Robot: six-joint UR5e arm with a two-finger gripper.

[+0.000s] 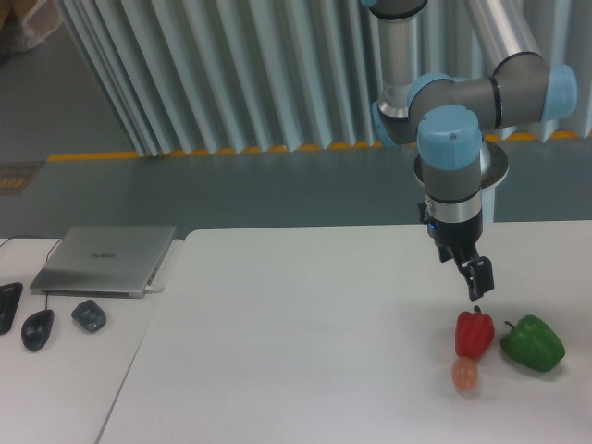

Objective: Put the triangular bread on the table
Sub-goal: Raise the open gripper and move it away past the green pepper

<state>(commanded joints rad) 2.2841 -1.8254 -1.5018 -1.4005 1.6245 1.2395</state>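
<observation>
The triangular bread does not show anywhere in this view. My gripper (478, 280) hangs from the arm over the right part of the white table (305, 333), high above the level of a red pepper (474, 333). Its dark fingers overlap from this angle, so I cannot make out a gap or anything held between them.
A green pepper (533, 343) lies right of the red one, and a small orange-pink egg-shaped thing (464, 374) sits just in front of it. On a separate desk at the left are a laptop (106, 259), a mouse (37, 328) and a small dark object (89, 315).
</observation>
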